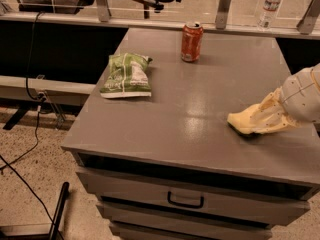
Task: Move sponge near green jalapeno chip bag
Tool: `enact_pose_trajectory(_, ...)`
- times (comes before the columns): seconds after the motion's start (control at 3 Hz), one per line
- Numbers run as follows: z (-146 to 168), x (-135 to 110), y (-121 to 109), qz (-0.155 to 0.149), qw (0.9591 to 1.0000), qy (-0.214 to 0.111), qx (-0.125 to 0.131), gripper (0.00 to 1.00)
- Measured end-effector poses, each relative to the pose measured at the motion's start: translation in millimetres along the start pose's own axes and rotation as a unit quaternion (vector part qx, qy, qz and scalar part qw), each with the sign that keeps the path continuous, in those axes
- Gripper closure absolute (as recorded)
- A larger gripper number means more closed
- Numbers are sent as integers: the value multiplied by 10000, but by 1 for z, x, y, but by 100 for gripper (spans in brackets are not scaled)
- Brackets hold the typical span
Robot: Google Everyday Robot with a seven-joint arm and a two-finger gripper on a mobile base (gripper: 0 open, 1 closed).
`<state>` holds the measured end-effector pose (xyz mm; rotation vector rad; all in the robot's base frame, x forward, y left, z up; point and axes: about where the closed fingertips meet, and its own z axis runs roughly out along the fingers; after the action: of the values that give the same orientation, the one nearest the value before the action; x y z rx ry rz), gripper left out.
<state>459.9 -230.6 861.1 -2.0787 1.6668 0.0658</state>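
Your pincer [266,117] holds the sponge [242,123] tight on the table [200,99], well apart from the green jalapeno chip bag [126,75], so carry it over slowly and stop just beside the bag.

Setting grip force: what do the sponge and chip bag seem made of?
The sponge, gripped by the gripper at the right of the table, looks like soft matte foam: pale, wavy edges. The chip bag seems thin plastic film: crinkled.
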Motion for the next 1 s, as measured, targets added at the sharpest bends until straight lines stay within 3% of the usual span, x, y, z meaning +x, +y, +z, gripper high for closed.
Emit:
enact_pose_trajectory(0.33, -11, -3, -13, -330, 9982, 236, 449, 100)
enact_pose_trajectory(0.67, -27, -14, -31, -796, 9903, 408, 1060, 100)
enact_pose_trajectory(1.0, -30, -36, -55, -1440, 9779, 333, 1481, 100)
